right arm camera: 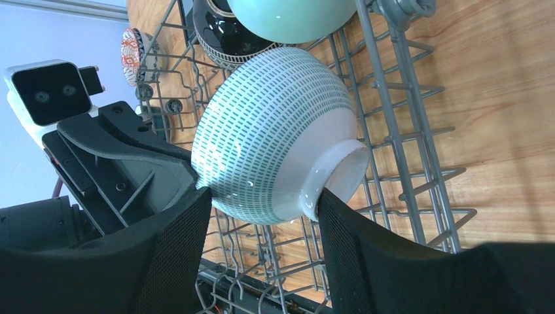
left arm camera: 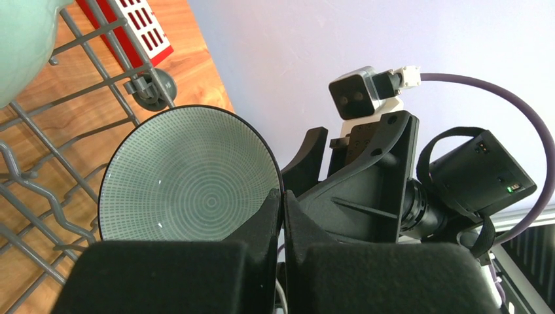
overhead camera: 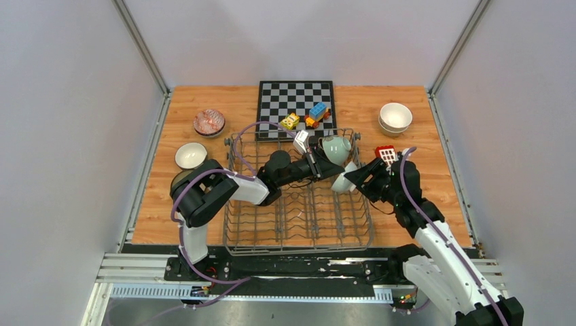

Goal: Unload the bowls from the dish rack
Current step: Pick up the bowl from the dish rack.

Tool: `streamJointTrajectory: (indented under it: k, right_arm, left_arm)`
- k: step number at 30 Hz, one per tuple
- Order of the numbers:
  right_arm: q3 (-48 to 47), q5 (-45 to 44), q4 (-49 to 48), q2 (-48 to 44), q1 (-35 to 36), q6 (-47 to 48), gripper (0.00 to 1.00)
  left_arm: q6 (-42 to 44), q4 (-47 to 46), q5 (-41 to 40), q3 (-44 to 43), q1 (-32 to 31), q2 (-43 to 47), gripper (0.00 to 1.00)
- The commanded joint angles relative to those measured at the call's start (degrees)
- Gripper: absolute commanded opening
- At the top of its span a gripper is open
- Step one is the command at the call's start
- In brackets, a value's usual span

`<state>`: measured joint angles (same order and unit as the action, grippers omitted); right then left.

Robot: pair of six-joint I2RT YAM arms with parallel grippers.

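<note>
The grey wire dish rack [overhead camera: 299, 224] stands mid-table. A white bowl with a teal dash pattern [overhead camera: 343, 180] hangs over its right side. My left gripper [overhead camera: 325, 168] reaches across the rack and is shut on that bowl's rim; the left wrist view shows the bowl's inside [left arm camera: 190, 176] and the pinched fingers [left arm camera: 271, 216]. My right gripper [overhead camera: 354, 178] is part open around the same bowl [right arm camera: 275, 131], one pad at its side and one at its foot. A pale mint bowl [overhead camera: 336, 148] and a dark-patterned bowl [right arm camera: 226, 33] sit in the rack's far right corner.
Cream bowls [overhead camera: 395, 117] are stacked at the far right. A red-patterned bowl [overhead camera: 209, 122] and a cream bowl [overhead camera: 191, 155] sit left of the rack. A chessboard [overhead camera: 296, 102] with toy blocks [overhead camera: 316, 112] lies behind it. A red-and-white block [overhead camera: 386, 153] lies by the rack's right corner.
</note>
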<state>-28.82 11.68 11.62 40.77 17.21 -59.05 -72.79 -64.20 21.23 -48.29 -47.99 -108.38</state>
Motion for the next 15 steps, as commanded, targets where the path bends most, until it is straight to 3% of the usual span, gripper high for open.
streamJointTrajectory:
  k: [1,8,15]
  right_arm:
    - [-0.47,3.53,-3.33,1.5,-0.64,1.93,0.63]
    - [-1.49,5.14,-3.49,2.84,-0.6,3.82,0.62]
    - [-1.87,6.11,-3.89,3.51,-0.61,4.94,0.61]
  left_arm:
    - [-0.66,-4.62,2.79,-0.42,-2.1,-0.9,0.05]
    - [-0.96,-4.44,3.32,-1.25,-2.68,-1.62,0.17]
    - [-0.77,-4.17,4.26,-2.26,-2.89,-1.99,0.2]
